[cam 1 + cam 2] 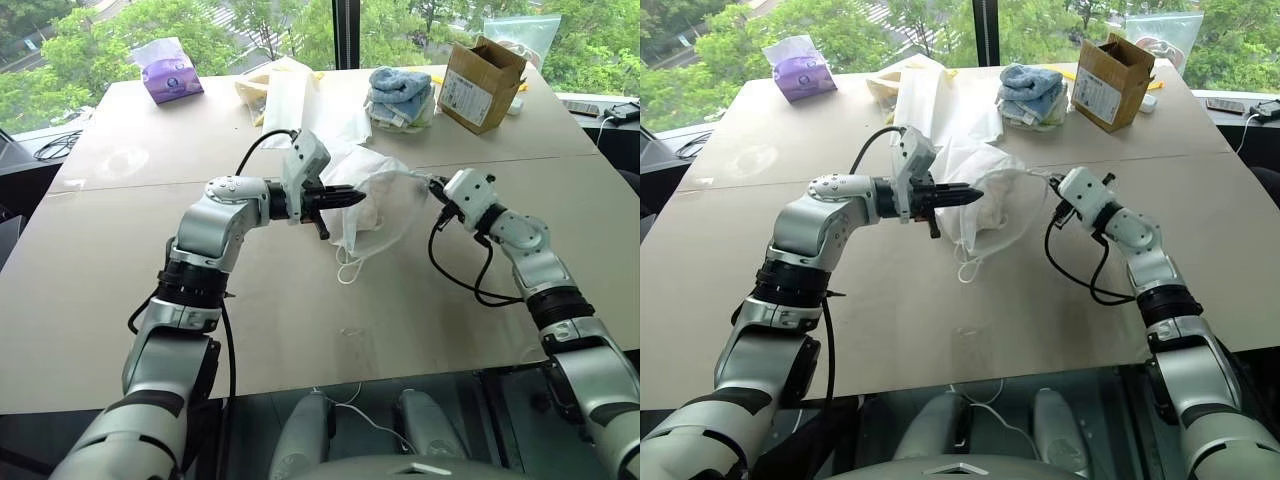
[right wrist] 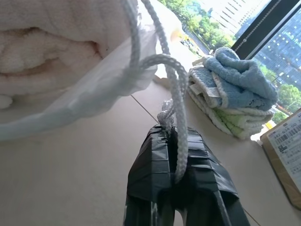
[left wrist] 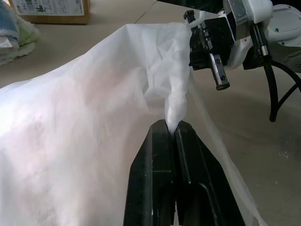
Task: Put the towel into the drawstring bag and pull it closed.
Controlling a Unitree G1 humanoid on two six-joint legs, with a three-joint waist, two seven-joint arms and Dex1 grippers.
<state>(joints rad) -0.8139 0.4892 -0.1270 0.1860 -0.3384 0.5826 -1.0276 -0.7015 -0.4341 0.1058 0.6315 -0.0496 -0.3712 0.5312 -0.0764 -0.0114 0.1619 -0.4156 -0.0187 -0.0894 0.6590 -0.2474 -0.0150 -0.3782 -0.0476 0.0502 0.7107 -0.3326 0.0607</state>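
1. We find the drawstring bag (image 1: 375, 205) lying on the table (image 1: 120, 250) between the two arms, its thin white fabric bunched and partly lifted off the surface.
2. We see the towel (image 2: 42, 42) inside the bag: its cream, ribbed folds show through the fabric and at the mouth in the right wrist view.
3. The left gripper (image 3: 174, 129) has its black fingers pressed together on a gathered pinch of the bag's fabric, near the mouth on the robot's left side. The fabric rises from between the fingertips as a twisted ridge.
4. The right gripper (image 2: 173, 134) is clamped on a white cord (image 2: 176, 99) of the bag. The cord runs from the gathered hem, loops down and passes between the taped fingers, with a small knot sitting just at the tips.
5. In the head views the two grippers face each other across the bag, the right one (image 1: 440, 190) at the bag's far right edge.
6. A loop of cord (image 1: 347, 270) hangs off the bag's near edge onto the table.
7. Farther back on the table we note a stack of blue and pale cloths (image 1: 400, 95), a cardboard box (image 1: 480, 80) just beside it, a purple tissue pack (image 1: 172, 70) near the far left corner, and more white fabric (image 1: 300, 105) behind the bag.
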